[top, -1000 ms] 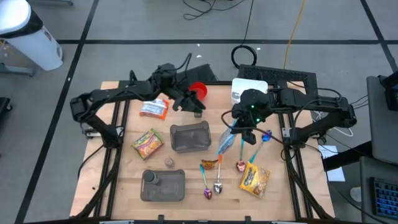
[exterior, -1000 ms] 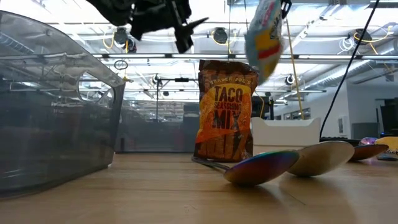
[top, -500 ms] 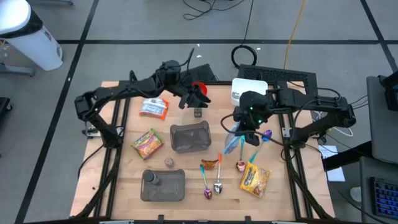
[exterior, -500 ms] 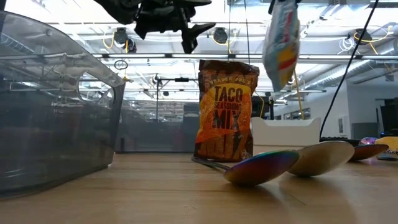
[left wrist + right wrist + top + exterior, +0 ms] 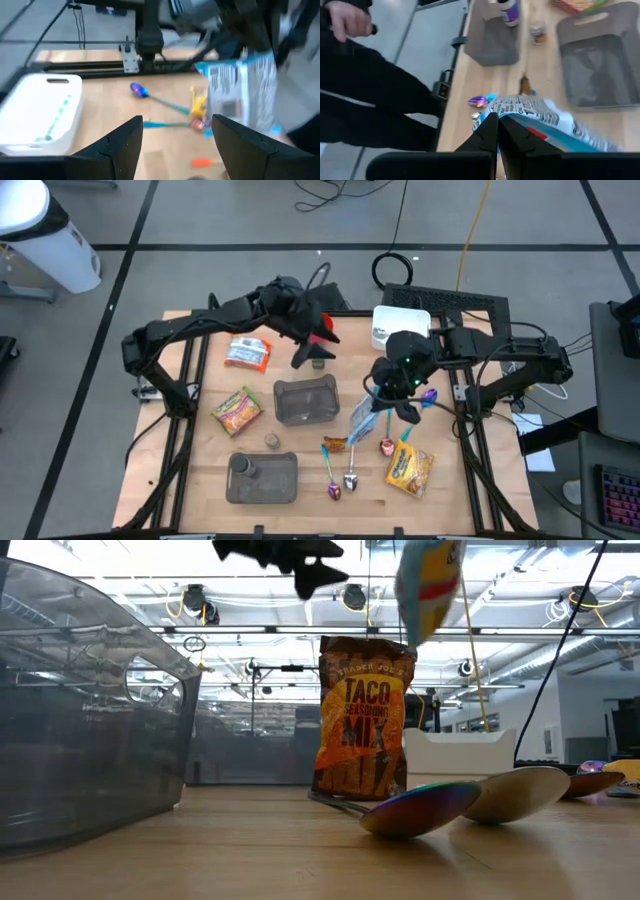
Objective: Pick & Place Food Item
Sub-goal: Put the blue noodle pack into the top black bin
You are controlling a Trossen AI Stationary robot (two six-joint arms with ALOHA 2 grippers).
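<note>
The right gripper point(image 5: 385, 397) has its fingers pressed together on the top edge of a blue-and-white snack bag point(image 5: 362, 416), which hangs below them clear of the wooden table point(image 5: 300, 465), just beside the grey bin point(image 5: 306, 401) and above the spoons point(image 5: 340, 475). The right wrist view shows the pinch closely: the two dark fingers point(image 5: 492, 135) meet on the crimped edge of the snack bag point(image 5: 540, 115), with the grey bin point(image 5: 600, 60) beyond them and a person's hand point(image 5: 347, 20) off the table's side. The left gripper point(image 5: 312, 350) hovers with its fingers spread apart and nothing between them, near the bin's far rim; in the left wrist view those open fingers point(image 5: 122, 145) frame the hanging bag point(image 5: 247, 92), a purple-headed spoon point(image 5: 140, 90) and a white tray point(image 5: 42, 112). Only the low view shows a Taco Seasoning Mix packet point(image 5: 363, 720) standing upright behind the iridescent spoon bowls point(image 5: 425, 808), with the held bag point(image 5: 428, 585) suspended above it.
</note>
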